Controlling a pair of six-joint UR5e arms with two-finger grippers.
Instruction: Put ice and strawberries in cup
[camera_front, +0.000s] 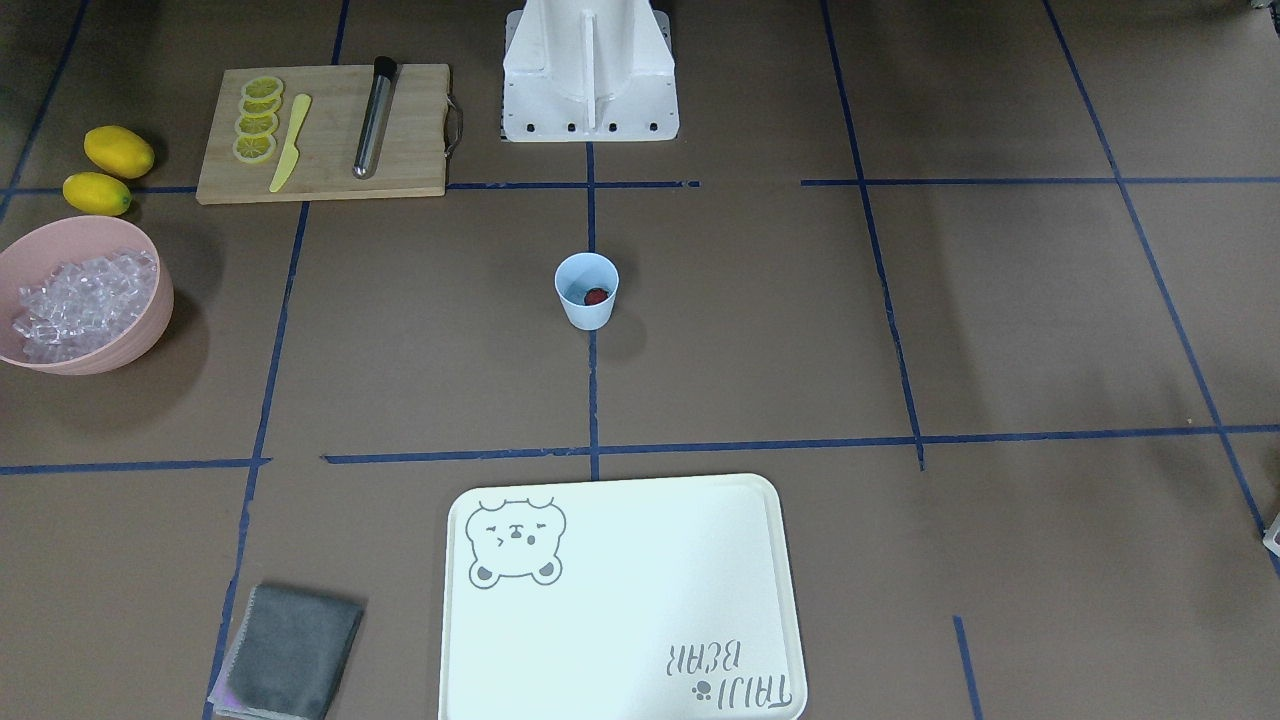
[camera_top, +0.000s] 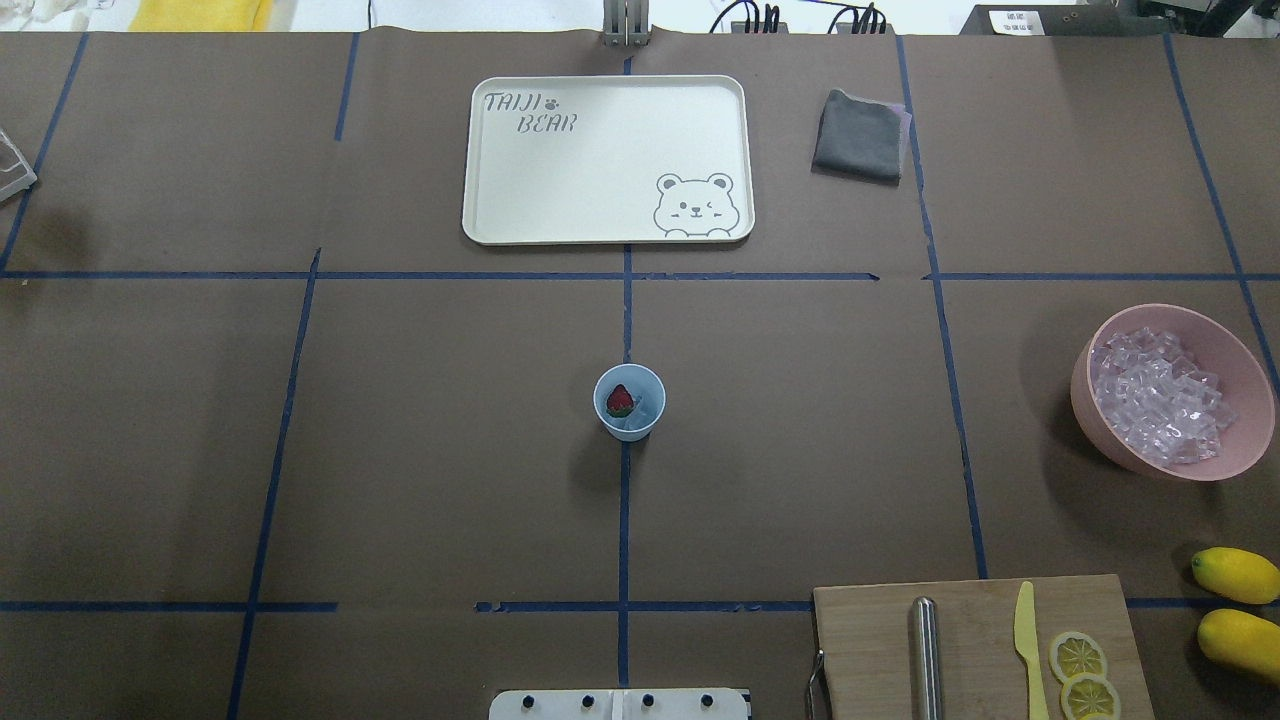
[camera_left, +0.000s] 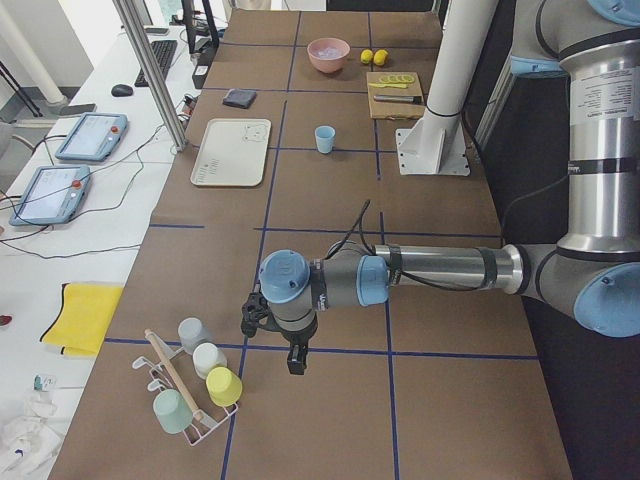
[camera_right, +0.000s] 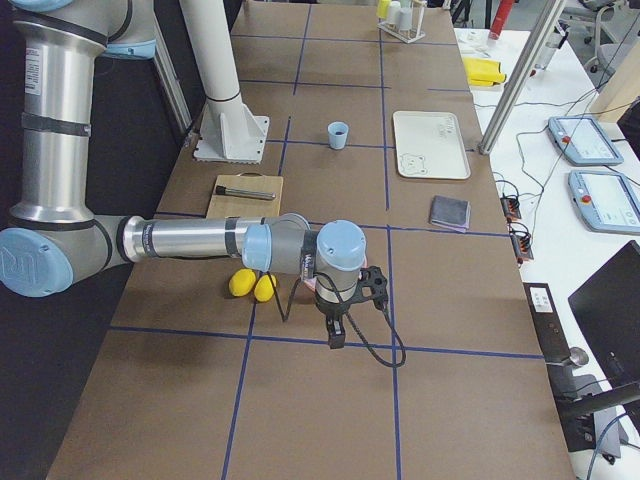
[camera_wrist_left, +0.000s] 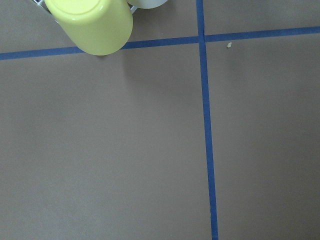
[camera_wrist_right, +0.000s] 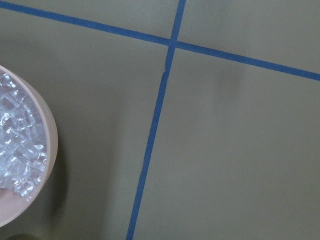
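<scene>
The pale blue cup (camera_front: 585, 312) stands upright at the table's middle, also in the overhead view (camera_top: 630, 430). A dark red strawberry (camera_top: 620, 400) lies inside it, with a pale clear piece beside it. Ice cubes (camera_top: 1158, 397) fill the pink bowl (camera_top: 1238, 358), which also shows in the right wrist view (camera_wrist_right: 48, 125). My left gripper (camera_left: 295, 362) hangs over the table's far end on my left, next to a cup rack. My right gripper (camera_right: 335, 337) hangs just beyond the bowl. Both show only in the side views, so I cannot tell whether they are open or shut.
A cutting board (camera_front: 410, 140) holds lemon slices (camera_front: 257, 120), a yellow knife (camera_front: 290, 143) and a metal tube (camera_front: 373, 118). Two lemons (camera_front: 108, 168) lie beside it. A white tray (camera_front: 640, 620) and grey cloth (camera_front: 290, 652) lie opposite. Upturned cups (camera_wrist_left: 92, 22) sit on a rack.
</scene>
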